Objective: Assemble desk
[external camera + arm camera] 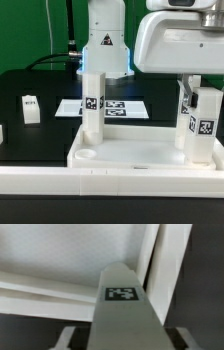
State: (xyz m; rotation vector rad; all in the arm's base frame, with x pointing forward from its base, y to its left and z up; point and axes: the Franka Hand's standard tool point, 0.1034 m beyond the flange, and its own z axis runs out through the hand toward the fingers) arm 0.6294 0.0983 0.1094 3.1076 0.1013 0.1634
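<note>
Gripper (187,90) pinches upright square leg (122,308) at desk slab's (130,155) corner on the exterior view's right, just beside second leg (208,120); third leg (92,105) stands in the slab; fourth leg (30,108) rests apart.

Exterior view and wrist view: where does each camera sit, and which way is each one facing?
Exterior view: off the arm, low beside the table, facing across the desk slab toward the arm's base; base and wrist end show.
Wrist view: on the wrist, looking down a tagged leg onto the slab; the gripper shows at either side of the leg.
Shared: the slab and the held tagged leg.
</note>
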